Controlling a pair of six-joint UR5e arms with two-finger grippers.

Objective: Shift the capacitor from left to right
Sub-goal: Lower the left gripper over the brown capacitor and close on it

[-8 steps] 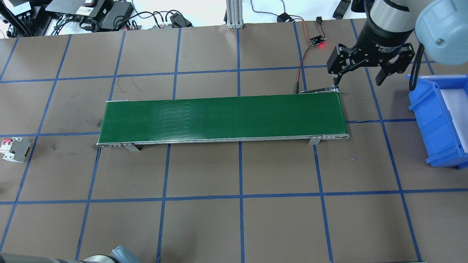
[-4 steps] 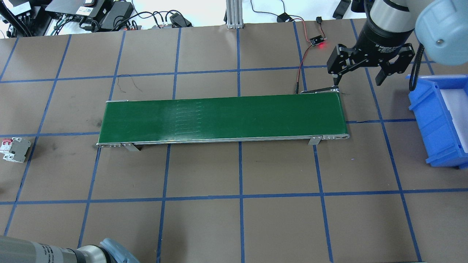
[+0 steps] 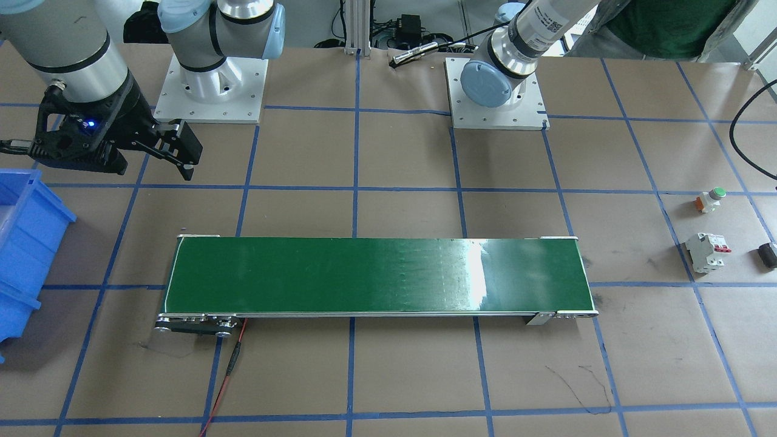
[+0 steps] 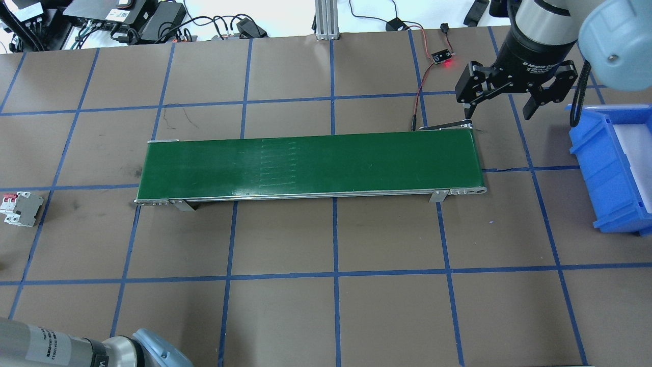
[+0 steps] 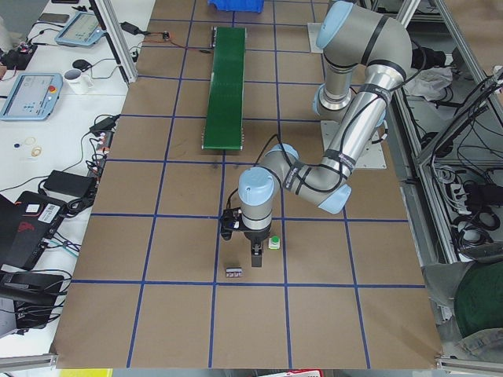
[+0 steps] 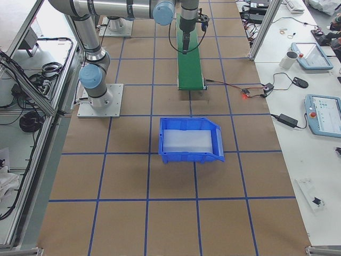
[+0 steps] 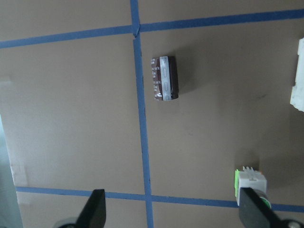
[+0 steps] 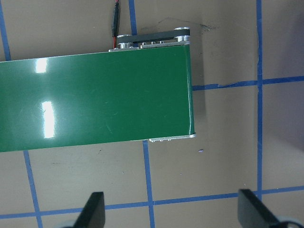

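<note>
The capacitor [image 7: 164, 78], a stubby dark cylinder with a grey stripe, lies on its side on the brown table beside a blue tape line. It also shows at the far right edge of the front-facing view [image 3: 768, 255] and in the exterior left view [image 5: 233, 273]. My left gripper [image 7: 175, 213] is open and empty and hovers over the table, apart from the capacitor. My right gripper [image 4: 499, 109] is open and empty above the table, off the right end of the green conveyor belt [image 4: 310, 165].
A white breaker with red levers [image 3: 707, 252] and a green-capped push button [image 3: 711, 199] lie near the capacitor. A blue bin [image 4: 616, 168] stands at the right. A small board with a red light [image 4: 442, 57] and its wires lie behind the belt.
My left arm's elbow has come further into the overhead view's bottom left corner. The faint marks on the belt have shifted right. The right gripper has not moved.
</note>
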